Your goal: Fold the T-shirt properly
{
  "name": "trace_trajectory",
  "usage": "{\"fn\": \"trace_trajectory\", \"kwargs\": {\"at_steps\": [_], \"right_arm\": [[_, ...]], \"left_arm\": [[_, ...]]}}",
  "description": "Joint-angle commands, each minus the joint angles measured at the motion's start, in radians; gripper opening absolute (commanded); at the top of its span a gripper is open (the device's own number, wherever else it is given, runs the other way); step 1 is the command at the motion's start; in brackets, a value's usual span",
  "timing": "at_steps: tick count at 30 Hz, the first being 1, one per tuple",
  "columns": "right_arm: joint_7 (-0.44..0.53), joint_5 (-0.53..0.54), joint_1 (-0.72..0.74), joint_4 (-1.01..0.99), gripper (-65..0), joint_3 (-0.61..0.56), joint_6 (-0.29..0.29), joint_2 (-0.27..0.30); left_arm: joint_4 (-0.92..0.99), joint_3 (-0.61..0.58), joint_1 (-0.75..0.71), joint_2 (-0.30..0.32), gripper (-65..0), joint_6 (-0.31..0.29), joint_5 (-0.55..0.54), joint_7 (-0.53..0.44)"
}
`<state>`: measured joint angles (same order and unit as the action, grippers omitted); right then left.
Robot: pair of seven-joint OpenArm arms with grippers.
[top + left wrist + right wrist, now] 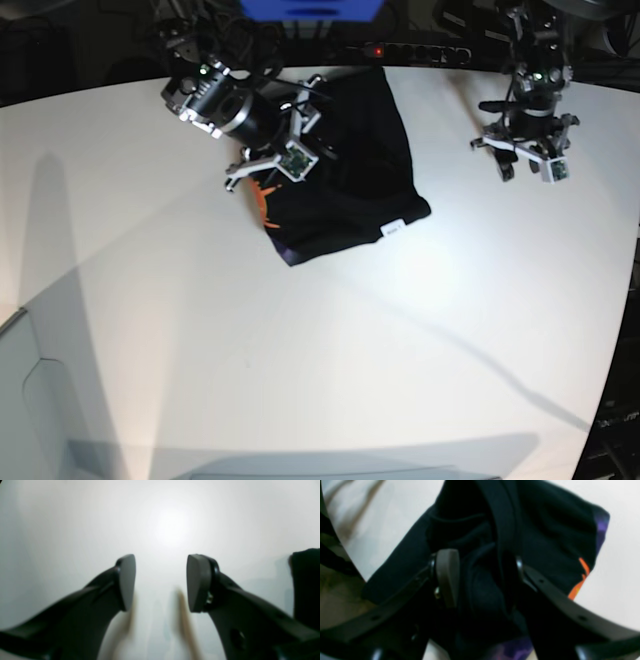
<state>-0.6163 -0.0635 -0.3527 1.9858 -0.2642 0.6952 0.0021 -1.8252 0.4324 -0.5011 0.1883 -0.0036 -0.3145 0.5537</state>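
T-shirt [345, 175]: I see it bunched at the table's [320, 330] far edge.
Right gripper [482, 577]: pinching a thick fabric bundle.
Left gripper [161, 582]: spread, empty.
Advice: I'd lift slowly, spreading cloth flat.

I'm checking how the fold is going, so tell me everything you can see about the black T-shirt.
The T-shirt is black soft fabric, bunched and partly folded, lying on the white table toward its far side. An orange-and-purple print shows along its edge, and a small white label sits near one corner. The right gripper straddles a bunched fold of cloth between wide jaws. The left gripper is open, off to the side, not touching it.
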Motion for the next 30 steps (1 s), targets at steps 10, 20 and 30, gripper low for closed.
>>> {"fn": "trace_trajectory", "kwargs": {"at_steps": [10,20,30], "right_arm": [[0.029,0.023,0.002,0.031,-35.7,-0.252,0.003,0.171],[0.029,0.023,0.048,0.050,-35.9,-0.252,0.003,0.181],[0.144,0.023,0.040,0.050,-35.6,-0.198,0.003,0.085]], "left_arm": [[-0.017,0.009,0.020,0.015,-33.2,-0.002,0.001,-0.019],[-0.017,0.009,0.015,0.021,-33.2,-0.002,0.001,-0.019],[-0.040,0.009,0.012,0.023,-33.2,-0.002,0.001,-0.019]]}}
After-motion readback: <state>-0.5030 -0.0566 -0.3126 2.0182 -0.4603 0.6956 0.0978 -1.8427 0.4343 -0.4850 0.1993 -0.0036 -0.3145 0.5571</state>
